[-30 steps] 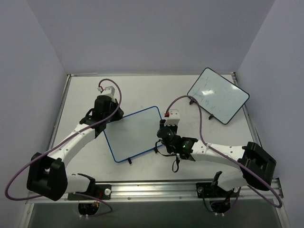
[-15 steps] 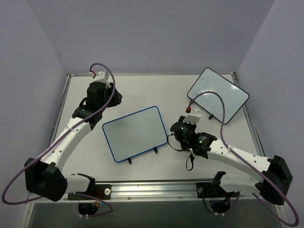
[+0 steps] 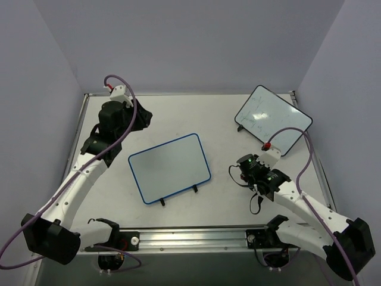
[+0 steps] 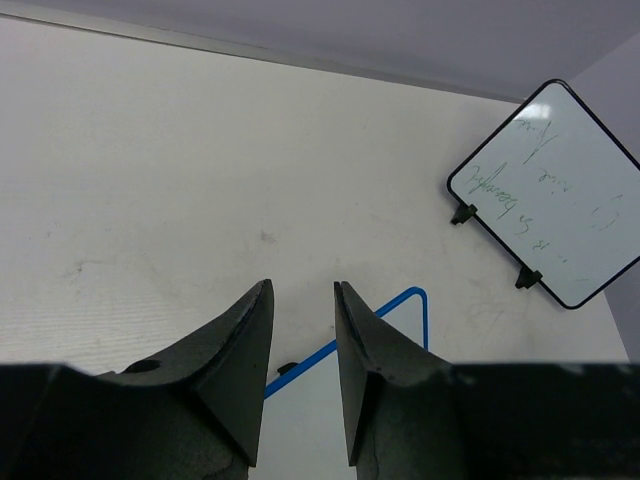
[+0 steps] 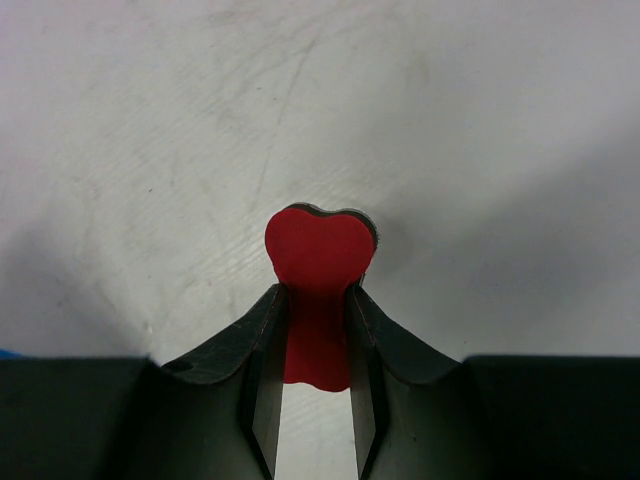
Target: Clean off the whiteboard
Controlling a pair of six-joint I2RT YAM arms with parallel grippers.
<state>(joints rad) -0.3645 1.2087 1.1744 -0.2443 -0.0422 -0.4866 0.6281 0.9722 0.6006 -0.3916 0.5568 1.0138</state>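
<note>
My left claw (image 4: 300, 288) stood released, its two fingers parted with bare surface (image 3: 178, 113) and part of the whiteboard showing between them. It hung near the far left corner, apart from the whiteboard (image 3: 169, 168). My right claw (image 5: 315, 292) was clenched on a red heart-shaped piece (image 5: 320, 248), the rounded lobes poking out past my fingertips over the surface, just off the whiteboard's right side. The whiteboard lay flat in the middle of the surface, a little toward the near edge and turned askew, its face plain white. A black-rimmed whiteboard (image 3: 274, 119) with faint writing sat by the far right corner.
</note>
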